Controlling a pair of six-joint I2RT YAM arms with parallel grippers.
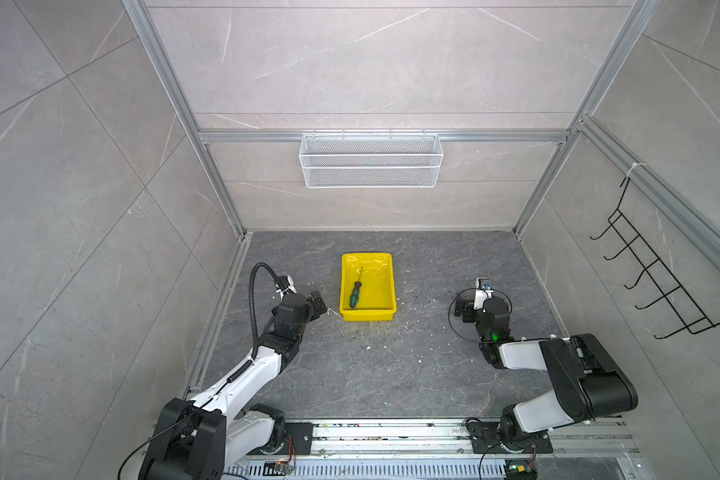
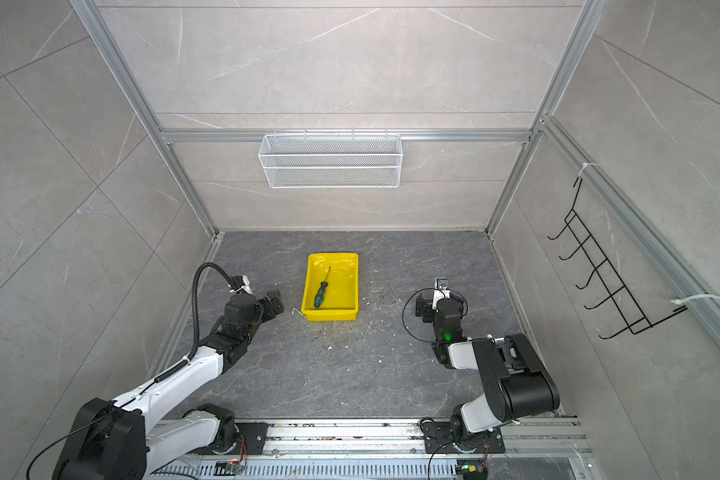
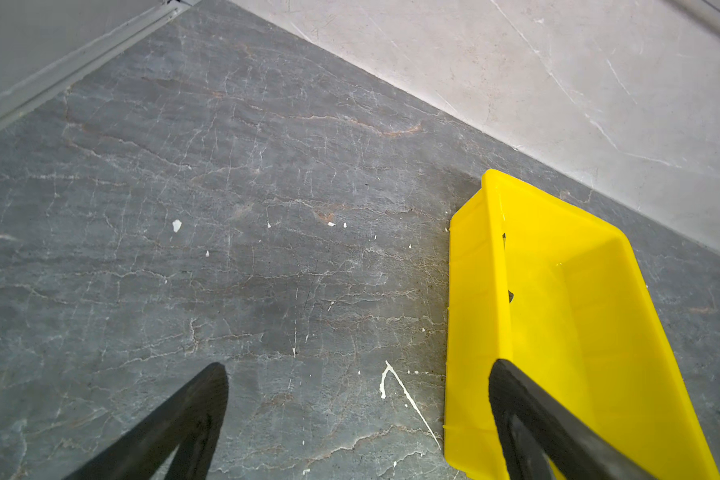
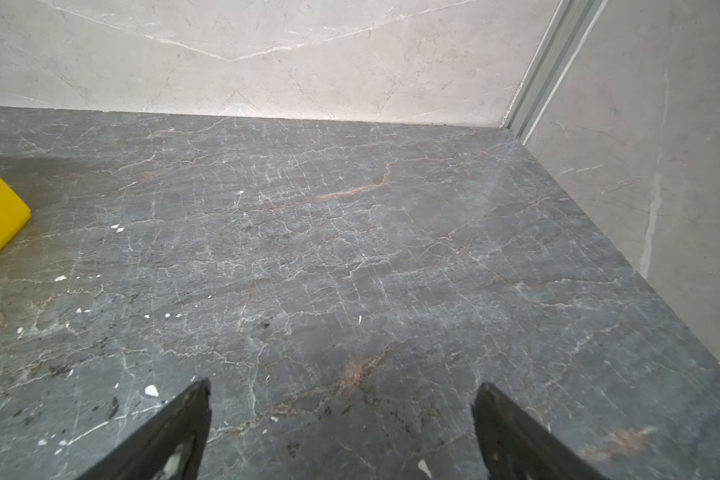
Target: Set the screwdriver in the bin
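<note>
1. Dark grey marble-patterned tabletop (image 1: 391, 365), flecked with white chips, fills a pale tiled enclosure. Two robot arms reach in from its near edge.
2. Left gripper (image 3: 358, 368): jaws spread wide, nothing between them. In a top view it (image 1: 319, 305) hovers just beside the near-left corner of the bin (image 1: 368, 316) without touching it.
3. Right gripper (image 4: 342, 384): jaws also wide open and empty over bare tabletop. It sits well apart from the bin, toward the right edge (image 1: 460, 309).
4. Yellow plastic bin: it sits mid-tabletop, a little toward the far edge, seen in both top views (image 2: 332, 316).
5. Screwdriver (image 1: 355, 291): it lies flat on the bin's floor along the left wall. The green handle is toward the near end and the thin shaft points to the far end (image 2: 321, 293).
6. Further out: a white wire mesh basket (image 1: 371, 160) hangs on the back wall and a black wire hook rack (image 1: 657, 274) on the right wall.
7. Judgement: the placing looks done, since the tool is inside and neither gripper holds anything. What remains is drawing the left arm clear, which calls for lifting away from the bin's corner so the tray is not nudged.
</note>
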